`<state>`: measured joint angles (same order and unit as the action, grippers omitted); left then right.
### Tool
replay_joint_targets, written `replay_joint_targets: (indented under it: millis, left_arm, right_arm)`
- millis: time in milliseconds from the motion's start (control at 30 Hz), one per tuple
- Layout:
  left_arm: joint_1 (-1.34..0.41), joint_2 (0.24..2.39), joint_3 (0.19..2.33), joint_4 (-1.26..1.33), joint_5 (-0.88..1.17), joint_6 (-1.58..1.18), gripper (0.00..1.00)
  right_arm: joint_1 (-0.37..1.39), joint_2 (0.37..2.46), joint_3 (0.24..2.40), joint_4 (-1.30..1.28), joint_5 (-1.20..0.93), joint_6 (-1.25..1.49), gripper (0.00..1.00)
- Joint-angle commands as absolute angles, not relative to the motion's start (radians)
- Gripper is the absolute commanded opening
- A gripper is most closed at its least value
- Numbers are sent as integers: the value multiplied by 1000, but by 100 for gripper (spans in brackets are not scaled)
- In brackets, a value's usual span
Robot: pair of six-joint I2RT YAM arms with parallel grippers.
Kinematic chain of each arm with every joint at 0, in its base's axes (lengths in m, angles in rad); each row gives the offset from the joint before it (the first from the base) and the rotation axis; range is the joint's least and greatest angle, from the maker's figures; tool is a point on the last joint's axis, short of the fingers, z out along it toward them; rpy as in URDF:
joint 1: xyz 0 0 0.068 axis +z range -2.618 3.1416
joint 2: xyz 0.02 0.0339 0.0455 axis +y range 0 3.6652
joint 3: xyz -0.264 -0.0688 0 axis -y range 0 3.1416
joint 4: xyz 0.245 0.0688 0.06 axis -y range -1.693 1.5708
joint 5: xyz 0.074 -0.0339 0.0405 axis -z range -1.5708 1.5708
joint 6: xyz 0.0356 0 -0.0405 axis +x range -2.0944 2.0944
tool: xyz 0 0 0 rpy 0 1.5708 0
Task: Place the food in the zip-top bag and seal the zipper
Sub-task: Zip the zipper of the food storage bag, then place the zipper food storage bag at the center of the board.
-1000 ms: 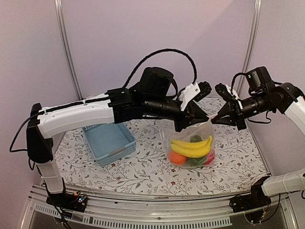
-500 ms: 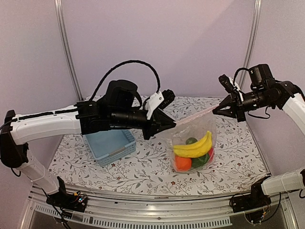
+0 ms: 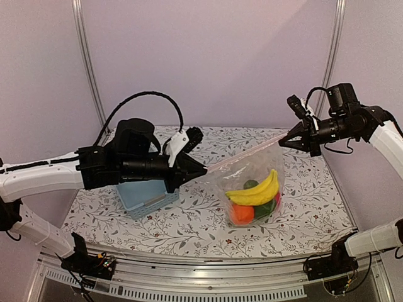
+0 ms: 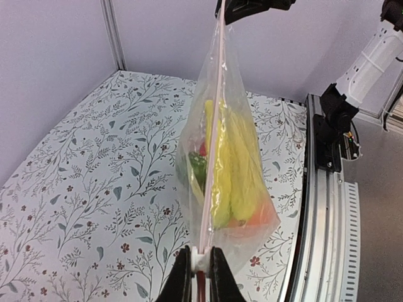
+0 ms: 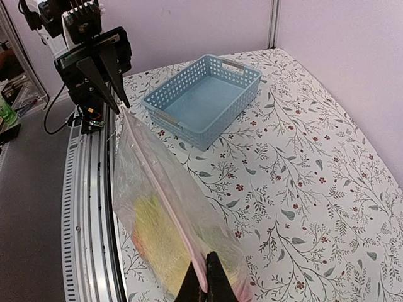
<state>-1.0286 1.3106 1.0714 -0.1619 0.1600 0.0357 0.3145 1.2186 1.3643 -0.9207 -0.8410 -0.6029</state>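
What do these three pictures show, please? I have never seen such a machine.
Two robot arms work at a flowered table. One picture is taken from above and behind them; the other two from a camera on each wrist. The left gripper and the right gripper each pinch one end of the zipper, so the clear zip-top bag hangs stretched between them. Inside is toy food, a banana and an orange among it. An empty blue basket lies on the table.

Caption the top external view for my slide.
Left gripper and right gripper pinch opposite ends of the zipper, holding the zip-top bag taut between them, food inside.
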Motion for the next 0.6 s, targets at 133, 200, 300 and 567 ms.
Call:
replay_joint_targets:
  millis: [133,200,300,567]
  left_arm:
    - [-971,1255,1006,-290,135,32,5]
    - [-962,1255,1007,-302,137,35,4]
    - [-950,1253,1004,-308,147,35,5]
    - [-880,1354,1106,-228,161,91,0]
  right_arm:
    - [280,1227,1401,-859,-800,-576,0]
    - [281,1229,1400,-854,-799,-571,0]
    - [280,1237,1400,-853,-804,-565,0]
    - [280,1320,1473,-776,-775,-538,0]
